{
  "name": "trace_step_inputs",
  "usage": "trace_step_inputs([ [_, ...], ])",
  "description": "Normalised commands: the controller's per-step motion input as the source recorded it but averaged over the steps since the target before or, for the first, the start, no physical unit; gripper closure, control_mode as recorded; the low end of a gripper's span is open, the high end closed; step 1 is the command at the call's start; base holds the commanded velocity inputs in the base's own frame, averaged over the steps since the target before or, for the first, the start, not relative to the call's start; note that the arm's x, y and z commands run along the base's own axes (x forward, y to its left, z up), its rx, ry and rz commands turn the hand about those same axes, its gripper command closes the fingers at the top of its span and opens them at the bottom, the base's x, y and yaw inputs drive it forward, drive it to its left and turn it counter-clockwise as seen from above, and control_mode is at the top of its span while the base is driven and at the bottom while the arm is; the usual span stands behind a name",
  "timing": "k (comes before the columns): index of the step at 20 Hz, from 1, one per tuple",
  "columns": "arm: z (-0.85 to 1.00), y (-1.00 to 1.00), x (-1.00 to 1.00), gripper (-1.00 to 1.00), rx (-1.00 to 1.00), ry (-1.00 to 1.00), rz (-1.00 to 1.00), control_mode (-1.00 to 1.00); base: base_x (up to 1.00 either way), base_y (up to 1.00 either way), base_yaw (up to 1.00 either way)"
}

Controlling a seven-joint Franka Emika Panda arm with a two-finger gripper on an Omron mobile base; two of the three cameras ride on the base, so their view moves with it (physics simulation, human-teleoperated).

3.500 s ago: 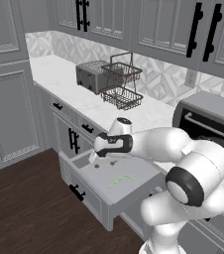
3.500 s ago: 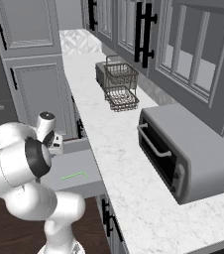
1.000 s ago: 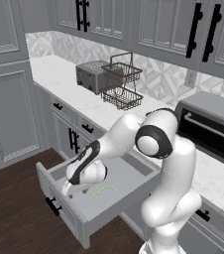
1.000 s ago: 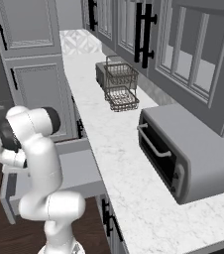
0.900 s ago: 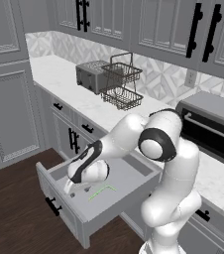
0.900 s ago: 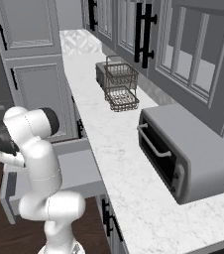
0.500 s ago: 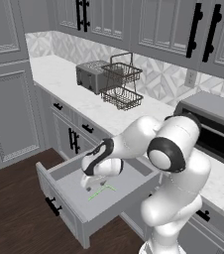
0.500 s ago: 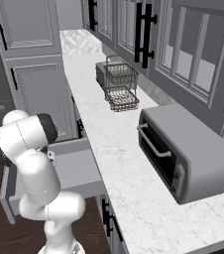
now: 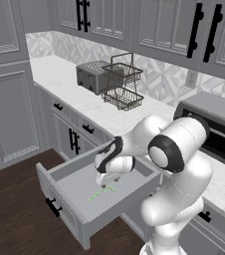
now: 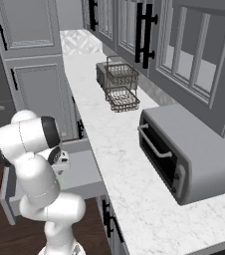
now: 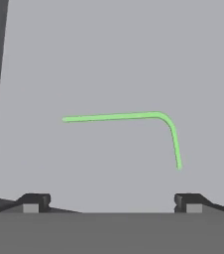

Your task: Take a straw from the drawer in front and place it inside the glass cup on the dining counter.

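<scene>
Arm bent down into drawer (image 9: 79, 191); gripper (image 11: 112, 201) spread wide above bent straw (image 11: 129, 118).

Straw (image 10: 59, 180) in right base view mostly behind the arm

The arm folds forward from its base at five o'clock in the left base view, elbow high, forearm reaching toward nine o'clock, wrist bent down. The gripper (image 9: 106, 182) points straight down, low. In the hand view its two fingertips (image 11: 34, 201) stand spread wide apart, nothing between them.
</scene>
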Motion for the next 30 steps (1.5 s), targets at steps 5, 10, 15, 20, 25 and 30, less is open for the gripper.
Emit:
trace_step_inputs([
  [5, -0.13, 0.00, 0.08, -1.00, -0.13, 0.00, 0.07, -1.00, 0.00, 0.00, 0.00],
  [10, -0.27, 0.00, 0.09, -1.00, -0.13, 0.00, 0.08, -1.00, 0.00, 0.00, 0.00],
  [15, -0.22, -0.02, 0.17, -1.00, -0.10, -0.03, 0.09, -1.00, 0.00, 0.00, 0.00],
  [20, -0.08, -0.04, 0.20, -1.00, -0.02, -0.05, 0.10, -1.00, 0.00, 0.00, 0.00],
  [25, -0.15, -0.04, 0.23, -1.00, 0.00, -0.03, 0.09, -1.00, 0.00, 0.00, 0.00],
  [30, -0.20, -0.04, 0.28, -1.00, 0.00, 0.00, 0.08, -1.00, 0.00, 0.00, 0.00],
])
